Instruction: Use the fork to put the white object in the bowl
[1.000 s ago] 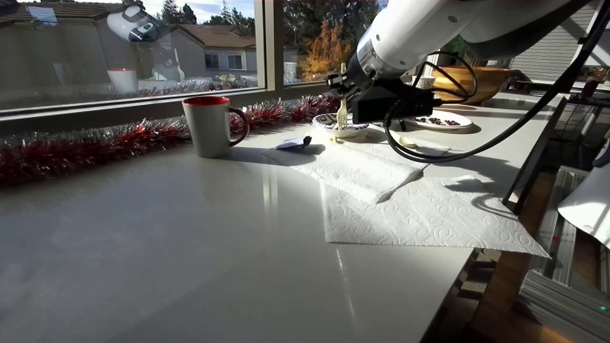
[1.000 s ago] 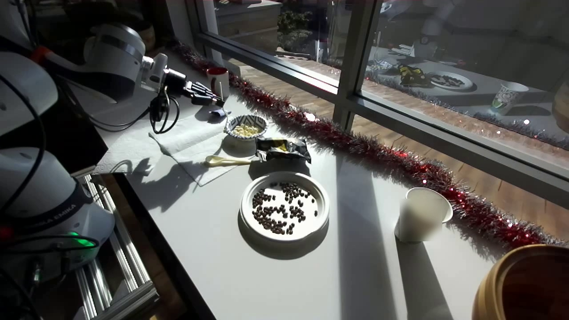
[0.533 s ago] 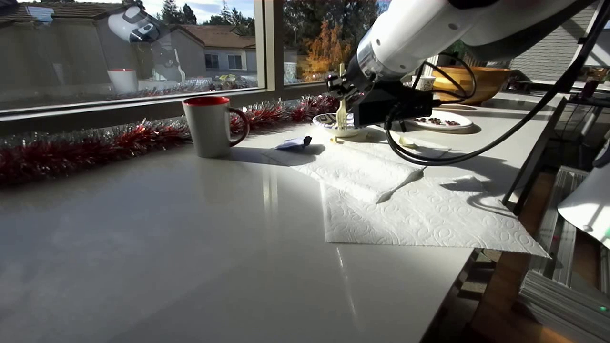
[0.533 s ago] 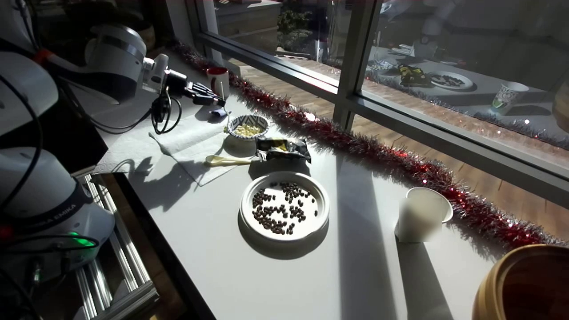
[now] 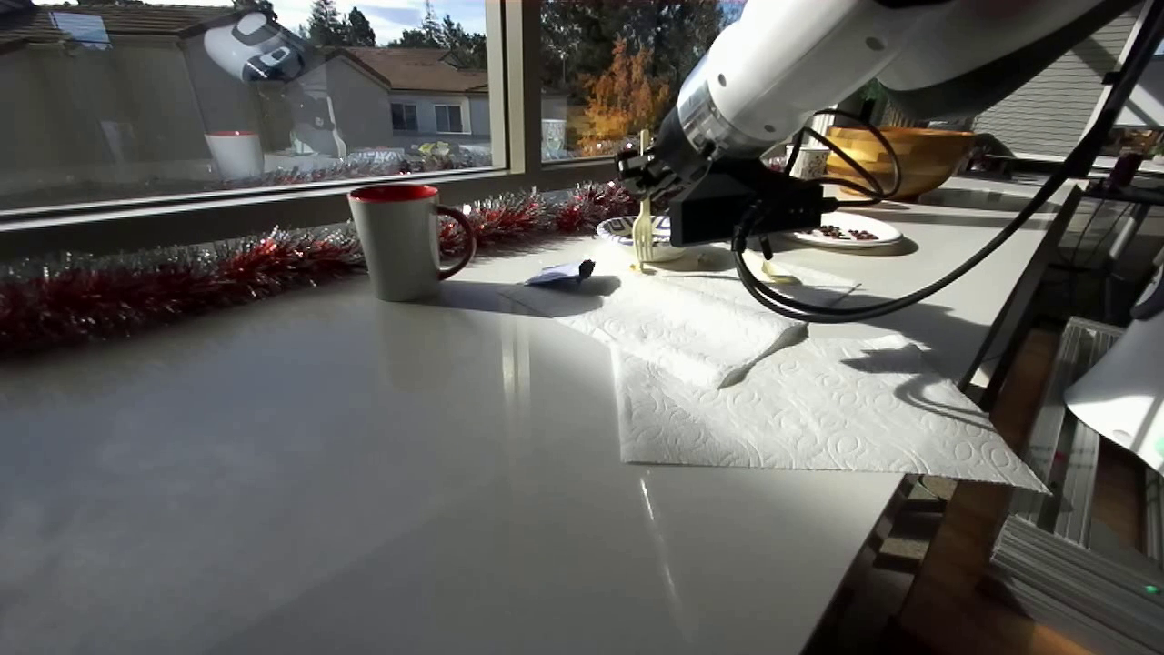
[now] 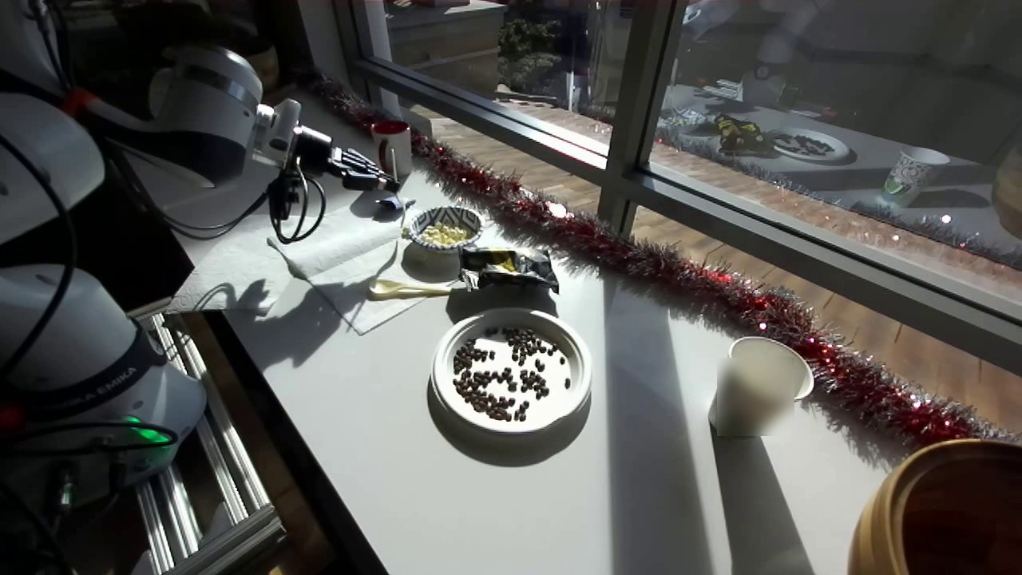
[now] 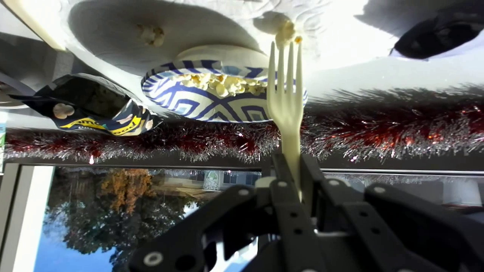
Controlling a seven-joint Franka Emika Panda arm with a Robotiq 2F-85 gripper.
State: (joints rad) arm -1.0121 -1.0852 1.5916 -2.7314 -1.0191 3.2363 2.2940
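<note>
My gripper (image 7: 294, 161) is black, my fork (image 7: 286, 104) pale cream; I see blue geometric lines on a white bowl (image 7: 219, 110), yellowish-white popcorn (image 7: 285, 32), red-and-silver tinsel (image 7: 397, 130).

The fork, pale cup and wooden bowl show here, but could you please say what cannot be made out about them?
Fork: in the wrist view, the gripper hides part of its handle.
Its contact with a popcorn piece: unclear there, tips overlapping its edge.
Pale cup: in an exterior view, a blur covers its front.
Wooden bowl: cut off by an exterior view's right and bottom edges.
</note>
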